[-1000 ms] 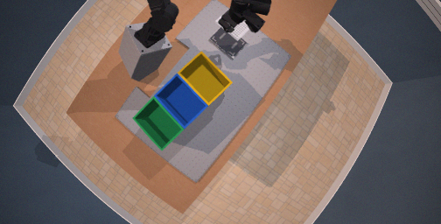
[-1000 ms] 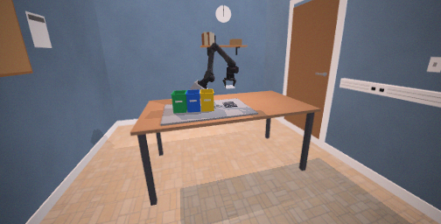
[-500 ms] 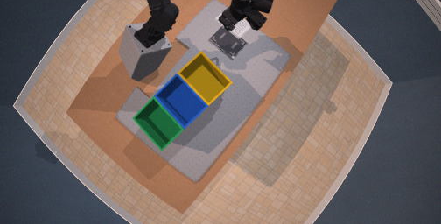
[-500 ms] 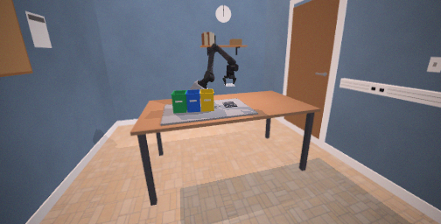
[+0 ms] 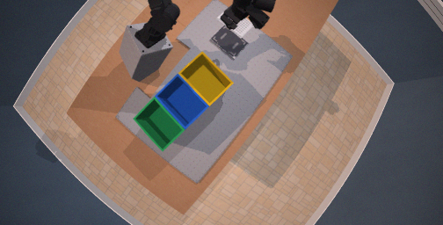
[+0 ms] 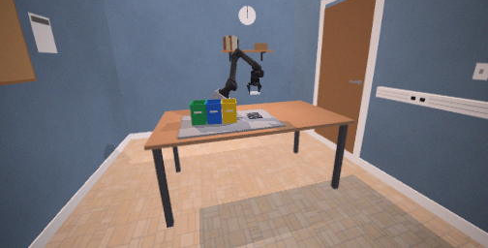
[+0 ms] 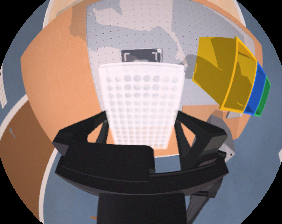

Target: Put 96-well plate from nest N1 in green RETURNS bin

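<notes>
Item, my pincer (image 7: 140, 137): jaws set wide, clamped on the 96-well plate (image 7: 140, 103) across its width, plate lifted above plate nest N1 (image 5: 228, 42). Done: plate out of nest. Left: carry toward seven o'clock in the top view, past yellow bin (image 5: 206, 78) and blue bin (image 5: 182, 100), into green RETURNS bin (image 5: 159, 123); all three upright.

Rectangular brown wood table w/ dark legs (image 6: 310, 113) stands mid-room on tan parquet floor (image 6: 121, 205). Blue walls (image 6: 160, 46) behind it. Brown door in white frame (image 6: 346, 65) right of table. Round white wall clock (image 6: 247, 15) above table, small wood shelf (image 6: 247, 50) under clock. Grey-toned table shadow on floor in front of table.
</notes>
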Available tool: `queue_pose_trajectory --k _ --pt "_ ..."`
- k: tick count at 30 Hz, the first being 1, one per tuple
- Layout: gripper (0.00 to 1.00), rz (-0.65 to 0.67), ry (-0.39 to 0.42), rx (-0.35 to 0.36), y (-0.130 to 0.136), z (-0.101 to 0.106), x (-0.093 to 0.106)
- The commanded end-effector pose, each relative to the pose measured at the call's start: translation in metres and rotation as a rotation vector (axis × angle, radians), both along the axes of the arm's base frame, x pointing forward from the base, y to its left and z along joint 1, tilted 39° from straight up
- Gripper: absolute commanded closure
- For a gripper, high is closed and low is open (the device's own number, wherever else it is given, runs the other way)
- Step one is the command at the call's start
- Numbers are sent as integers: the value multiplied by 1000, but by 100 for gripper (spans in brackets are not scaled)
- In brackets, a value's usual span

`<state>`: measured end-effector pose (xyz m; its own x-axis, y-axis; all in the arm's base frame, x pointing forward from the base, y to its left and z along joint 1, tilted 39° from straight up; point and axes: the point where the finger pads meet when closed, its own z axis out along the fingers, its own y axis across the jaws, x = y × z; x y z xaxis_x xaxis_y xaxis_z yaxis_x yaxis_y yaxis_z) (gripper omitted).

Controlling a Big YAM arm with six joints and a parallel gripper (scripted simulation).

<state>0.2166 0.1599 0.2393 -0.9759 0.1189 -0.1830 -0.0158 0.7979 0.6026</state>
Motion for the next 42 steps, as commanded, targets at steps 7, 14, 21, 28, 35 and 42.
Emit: queue_pose_trajectory --k 7,14,21,28,35,42 --pt "100 14 -36 7 2 13 4" --pt "100 -79 61 23 -13 -7 0" --pt "100 -63 64 16 -32 -24 3" --pt "100 -63 52 19 -45 -28 7" --pt "100 -63 64 21 -64 -47 6" --pt "100 -64 63 23 -82 -61 8"
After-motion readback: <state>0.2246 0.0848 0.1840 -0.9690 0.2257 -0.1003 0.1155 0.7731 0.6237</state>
